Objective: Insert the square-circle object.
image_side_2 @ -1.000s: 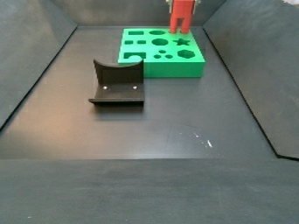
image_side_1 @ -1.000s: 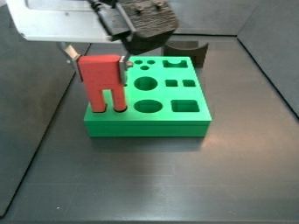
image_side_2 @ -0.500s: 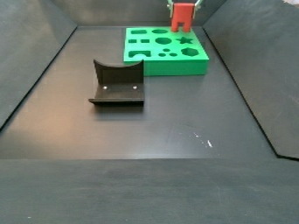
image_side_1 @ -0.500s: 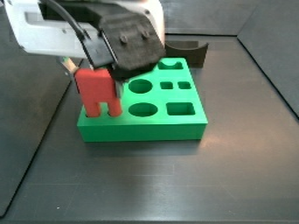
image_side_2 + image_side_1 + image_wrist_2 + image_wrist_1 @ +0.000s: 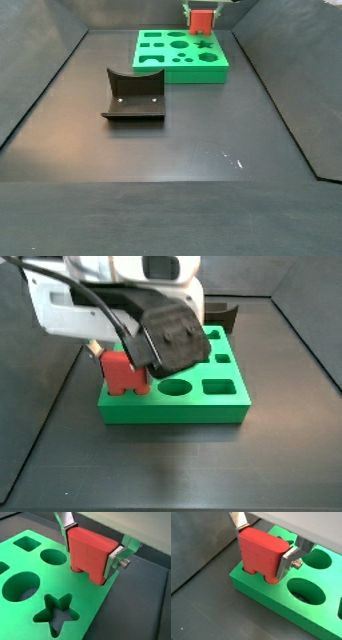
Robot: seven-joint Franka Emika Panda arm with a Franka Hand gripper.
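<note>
A side view shows the dark surface (image 5: 174, 190) with three things on it, and the robot arm (image 5: 120, 296) bulks over the far end. The green board (image 5: 181, 76) lies toward the back, and its top is cut with round, square and star holes. The fixture (image 5: 134, 97) stands close to the board, nearer the camera, and nothing is in it.

The square-circle object (image 5: 122, 371) is the red two-pronged piece. It stands upright at one corner of the board, prongs down. In both wrist views the gripper (image 5: 263, 552) is clamped on the piece's upper body, with one silver finger (image 5: 288, 561) flat against each side. The two prong ends meet the board's top at the corner holes. They seem to have entered a little, though how deep cannot be told. Most of the red body stands clear above the green face (image 5: 27, 602).

My reading is that the insertion itself is in hand: the piece is aligned over its holes but not seated. The next move calls for a straight downward press with the piece kept upright, so that neither prong binds on a hole edge. The grip should be released only once the body sits down on the board.
</note>
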